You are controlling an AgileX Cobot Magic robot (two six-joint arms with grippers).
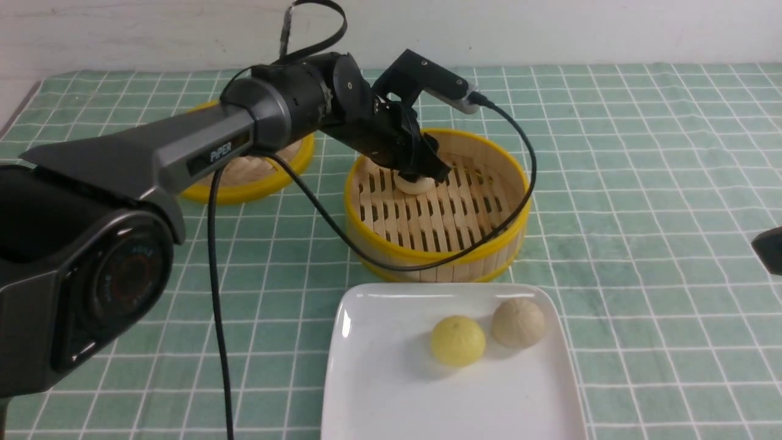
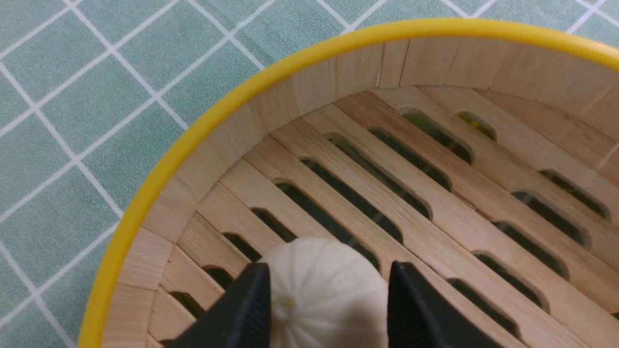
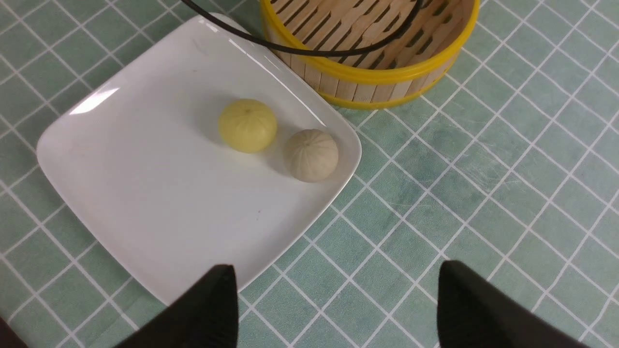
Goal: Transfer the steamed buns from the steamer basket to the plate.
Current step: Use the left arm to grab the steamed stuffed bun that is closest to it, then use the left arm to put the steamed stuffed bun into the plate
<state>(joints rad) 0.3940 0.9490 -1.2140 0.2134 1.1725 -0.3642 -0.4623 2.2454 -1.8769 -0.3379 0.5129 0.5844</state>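
Observation:
A pale white steamed bun [image 1: 415,183] [image 2: 324,299] rests on the slatted floor of the steamer basket [image 1: 427,256] [image 2: 232,145], near its far-left wall. My left gripper [image 1: 421,174] [image 2: 327,265] reaches down into the basket, and its two black fingers press against both sides of that bun. On the white plate [image 1: 379,391] [image 3: 145,203] in front of the basket lie a yellow bun [image 1: 457,340] [image 3: 247,125] and a beige bun [image 1: 518,322] [image 3: 310,154]. My right gripper [image 3: 337,268] hangs open above the cloth beside the plate, holding nothing.
The flat yellow-rimmed lid [image 1: 256,189] lies behind the left arm at the rear left. The left arm's black cable [image 1: 427,264] drapes over the basket's front rim. A green checked cloth [image 1: 641,183] covers the table. Only a dark tip of the right arm [image 1: 771,249] shows at the right edge.

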